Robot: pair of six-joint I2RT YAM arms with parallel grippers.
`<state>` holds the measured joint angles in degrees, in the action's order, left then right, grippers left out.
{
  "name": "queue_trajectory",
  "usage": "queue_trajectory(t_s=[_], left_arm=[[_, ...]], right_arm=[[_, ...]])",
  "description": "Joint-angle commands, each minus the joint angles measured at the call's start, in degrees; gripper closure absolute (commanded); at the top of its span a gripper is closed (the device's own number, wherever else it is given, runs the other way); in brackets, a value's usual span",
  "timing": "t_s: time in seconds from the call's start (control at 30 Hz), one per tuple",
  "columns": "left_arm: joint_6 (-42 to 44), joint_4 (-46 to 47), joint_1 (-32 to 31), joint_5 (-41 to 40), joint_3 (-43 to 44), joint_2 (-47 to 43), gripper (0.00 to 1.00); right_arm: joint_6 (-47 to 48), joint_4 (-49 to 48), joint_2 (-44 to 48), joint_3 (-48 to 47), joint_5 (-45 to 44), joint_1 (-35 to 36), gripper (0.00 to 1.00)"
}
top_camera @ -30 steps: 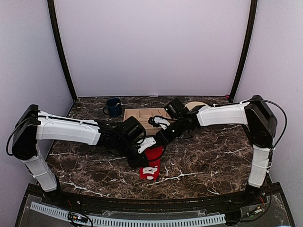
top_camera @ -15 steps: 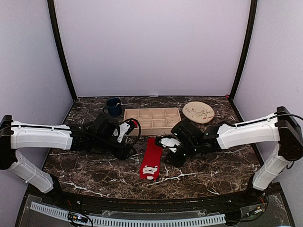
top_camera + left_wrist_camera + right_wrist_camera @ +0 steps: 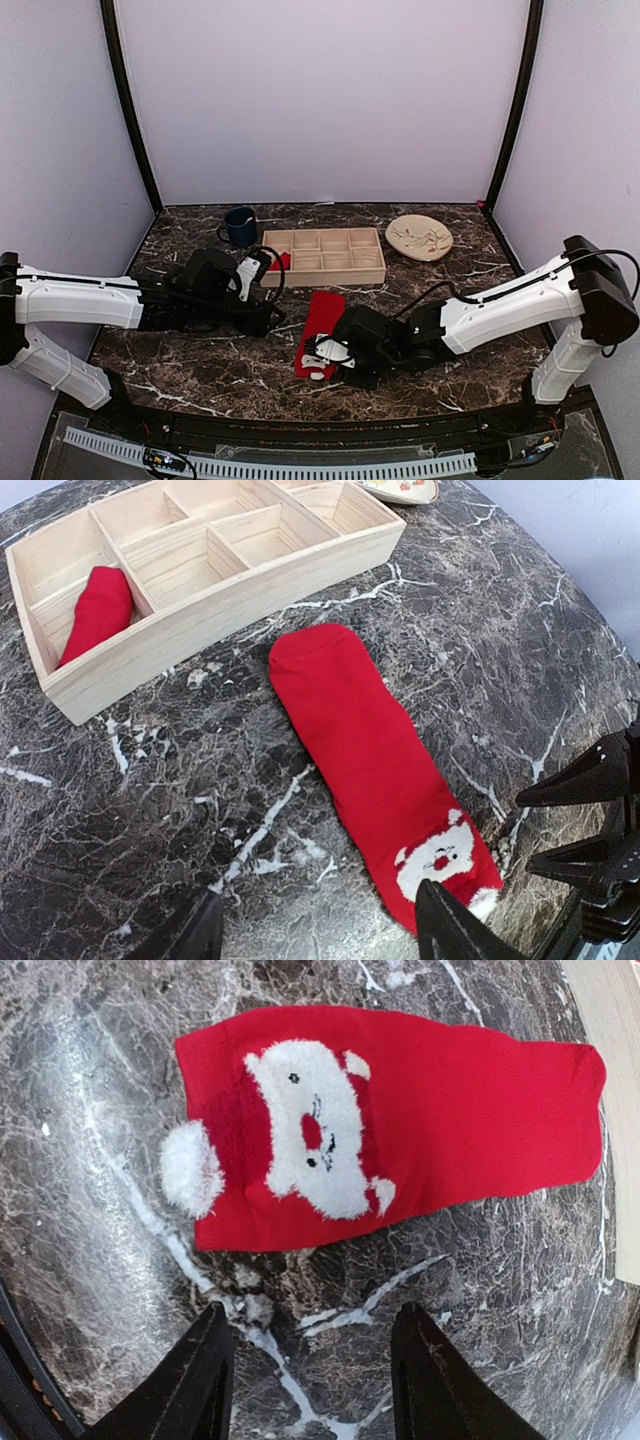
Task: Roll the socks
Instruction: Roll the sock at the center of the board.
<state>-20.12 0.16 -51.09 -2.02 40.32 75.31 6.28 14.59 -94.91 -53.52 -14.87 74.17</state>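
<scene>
We see one bright red Santa-print fabric sock (image 3: 370,750) flat on the dark marble table (image 3: 180,360). Its Santa end points toward our bases and its plain end toward the pale wooden tray (image 3: 330,277), which holds its rolled mate (image 3: 98,610). Left gripper (image 3: 320,920) and right gripper (image 3: 312,1330) both gape empty.

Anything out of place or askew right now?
Nothing damaged or spilled. One red Santa-print fabric sock lies flat, unrolled, beside the pale wooden compartment tray; another red sock sits rolled in its end compartment.
</scene>
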Motion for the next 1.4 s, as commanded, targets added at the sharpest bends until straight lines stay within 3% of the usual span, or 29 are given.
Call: queue_trajectory(t_s=[0.0, 0.47, 1.37], left_arm=[[-1.43, 2.12, 0.59, -1.77, -2.24, -2.49, 0.32], [-2.08, 3.23, 1.41, -2.45, -4.41, -4.12, 0.32], [-1.94, 3.96, 2.22, -2.10, -5.29, -4.27, 0.33]], right_arm=[[3.44, -1.02, -1.91, -2.62, -3.09, 1.65, 0.50], [7.96, 1.99, -6.18, -5.47, -4.02, 5.73, 0.51], [15.04, -0.10, -9.91, -7.07, -6.04, 5.90, 0.57]])
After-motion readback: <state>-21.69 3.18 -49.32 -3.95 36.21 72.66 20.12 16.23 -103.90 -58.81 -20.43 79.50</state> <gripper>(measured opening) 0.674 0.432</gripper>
